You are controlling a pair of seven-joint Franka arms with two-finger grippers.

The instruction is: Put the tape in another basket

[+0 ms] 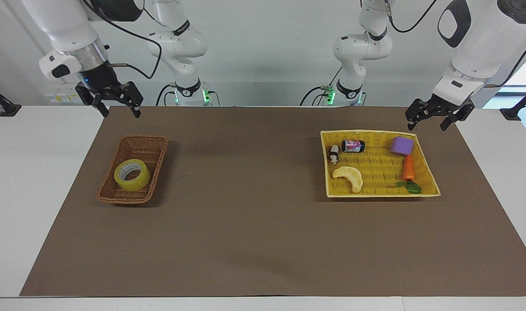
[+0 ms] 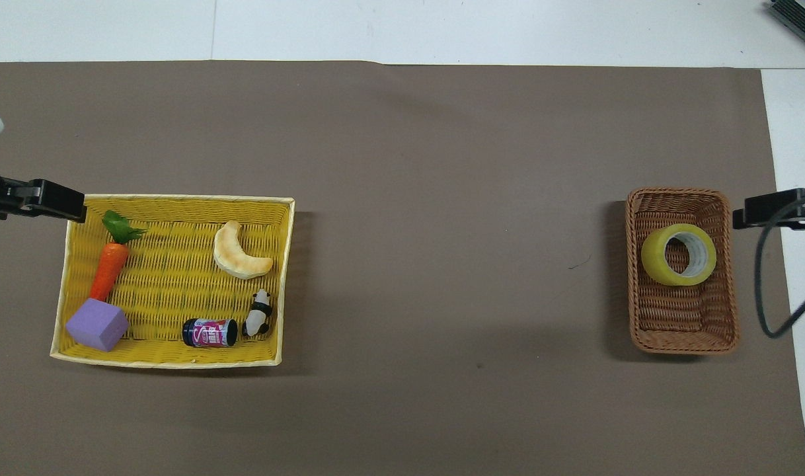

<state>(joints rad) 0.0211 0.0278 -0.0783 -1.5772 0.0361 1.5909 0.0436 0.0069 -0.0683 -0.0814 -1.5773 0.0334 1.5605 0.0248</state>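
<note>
The tape (image 1: 132,174), a yellow-green roll with a whitish core, lies inside the dark brown wicker basket (image 1: 158,166) toward the right arm's end of the table. In the overhead view the tape (image 2: 679,254) fills the middle of the basket (image 2: 681,330). My right gripper (image 1: 119,111) hangs open and empty, high above the mat's edge beside the basket; its tip (image 2: 746,214) shows just outside the rim. My left gripper (image 1: 427,125) waits open and empty over the corner of the yellow tray (image 1: 375,133), seen at the tray's edge (image 2: 72,203).
The flat yellow woven tray (image 2: 178,198) toward the left arm's end holds a carrot (image 2: 108,264), a purple block (image 2: 97,324), a pale curved piece (image 2: 240,251), a small can (image 2: 209,332) and a panda figure (image 2: 260,314). A brown mat (image 1: 254,216) covers the table.
</note>
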